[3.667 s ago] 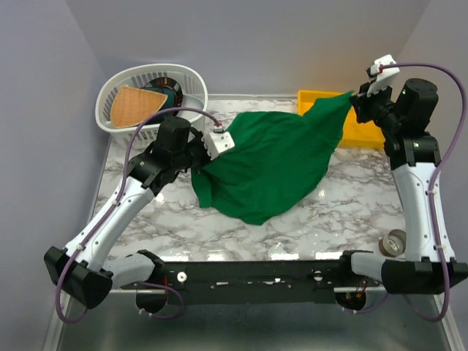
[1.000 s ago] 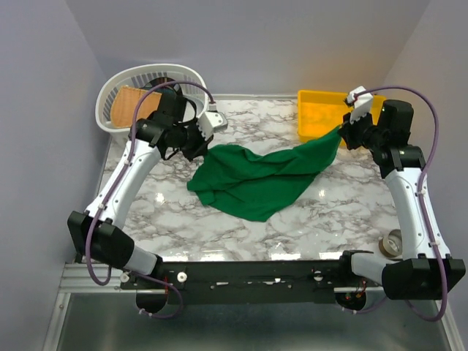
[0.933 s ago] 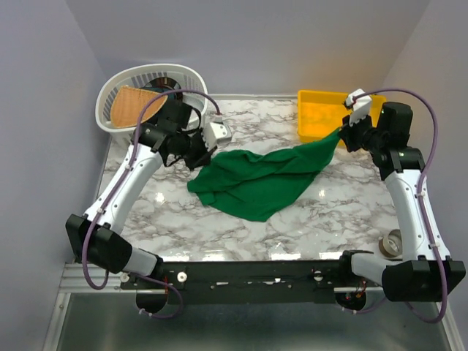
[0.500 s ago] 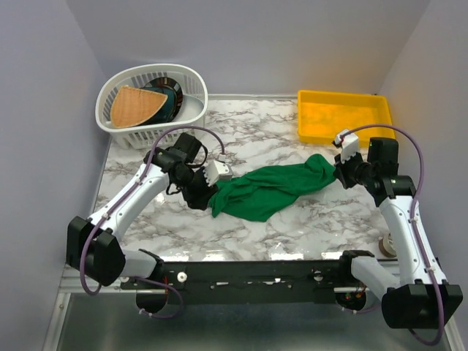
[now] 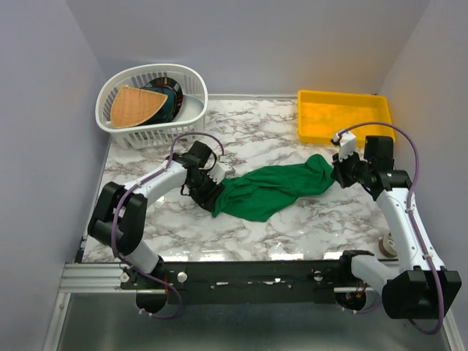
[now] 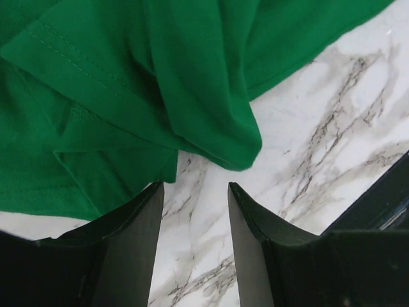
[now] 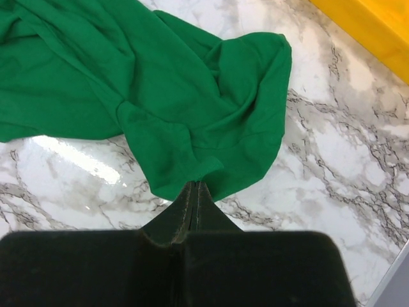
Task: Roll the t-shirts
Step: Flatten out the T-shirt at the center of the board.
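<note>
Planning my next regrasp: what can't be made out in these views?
- Top view: t-shirt neck and sleeves, lost in bunched folds.
- Left wrist view: whether the left hand touches cloth; one finger covers the hem.
- Right wrist view: how much fabric the right hand pinches, hidden by its fingers.
- Top view: round object at right edge, half behind the right arm.

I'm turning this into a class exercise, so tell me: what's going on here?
A green t-shirt lies crumpled on the marble table, waiting to be rolled. The right gripper is shut on the shirt's right end. The left gripper sits at the other end, open over bare table and gripping nothing. No part of the shirt is rolled yet.
</note>
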You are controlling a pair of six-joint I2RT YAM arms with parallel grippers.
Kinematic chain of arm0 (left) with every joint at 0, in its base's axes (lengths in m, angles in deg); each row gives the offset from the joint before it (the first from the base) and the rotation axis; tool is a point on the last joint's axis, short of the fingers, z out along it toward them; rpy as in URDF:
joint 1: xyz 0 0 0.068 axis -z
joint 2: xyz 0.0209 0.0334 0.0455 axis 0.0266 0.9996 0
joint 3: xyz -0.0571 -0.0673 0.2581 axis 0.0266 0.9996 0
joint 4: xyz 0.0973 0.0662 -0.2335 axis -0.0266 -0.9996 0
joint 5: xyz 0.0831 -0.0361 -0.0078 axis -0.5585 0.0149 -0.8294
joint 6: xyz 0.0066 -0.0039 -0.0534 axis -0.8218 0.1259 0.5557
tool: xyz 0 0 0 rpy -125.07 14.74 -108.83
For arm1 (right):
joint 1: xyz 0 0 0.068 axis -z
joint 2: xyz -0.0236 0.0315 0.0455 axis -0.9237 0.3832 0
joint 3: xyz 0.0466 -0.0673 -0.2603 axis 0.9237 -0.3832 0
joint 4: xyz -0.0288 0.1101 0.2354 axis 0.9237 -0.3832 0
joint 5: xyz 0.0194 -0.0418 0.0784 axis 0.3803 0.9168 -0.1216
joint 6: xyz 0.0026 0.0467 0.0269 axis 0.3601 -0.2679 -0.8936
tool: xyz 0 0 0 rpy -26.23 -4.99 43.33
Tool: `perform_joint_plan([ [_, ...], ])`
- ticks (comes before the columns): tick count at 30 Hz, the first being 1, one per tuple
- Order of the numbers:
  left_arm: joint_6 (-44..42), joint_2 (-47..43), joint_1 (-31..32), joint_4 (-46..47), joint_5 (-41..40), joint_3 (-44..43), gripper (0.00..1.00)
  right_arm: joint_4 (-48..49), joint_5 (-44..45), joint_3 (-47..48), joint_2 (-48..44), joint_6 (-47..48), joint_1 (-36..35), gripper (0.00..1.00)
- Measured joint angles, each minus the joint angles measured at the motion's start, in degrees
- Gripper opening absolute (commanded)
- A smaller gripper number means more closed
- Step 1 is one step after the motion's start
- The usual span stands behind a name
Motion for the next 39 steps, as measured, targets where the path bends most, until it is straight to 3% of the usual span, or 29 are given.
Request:
perform_joint_plan([
  [13,7.15,7.52,-0.39,6.54,-0.2,-1.31,0.36,-0.04,-0.26,1.66,2.84,-0.35,0.0,0.01],
  [21,9.27,8.2,-0.44,6.58,-0.13,-2.34,0.43,0.02,-0.33,1.64,2.84,-0.55,0.0,0.0],
  [30,9.88,7.02,-0.24,8.31,3.34,-2.1,0.3,1.31,-0.85,1.38,2.95,-1.38,0.0,0.0],
  [36,10.29,9.77,0.74,8.28,4.61,-6.21,0.32,1.44,-0.87,1.38,3.26,-1.62,0.0,0.0],
  [39,10.99,10.19,0.96,8.15,4.48,-8.41,0.24,1.66,-0.87,1.38,3.26,-1.66,0.0,0.0],
])
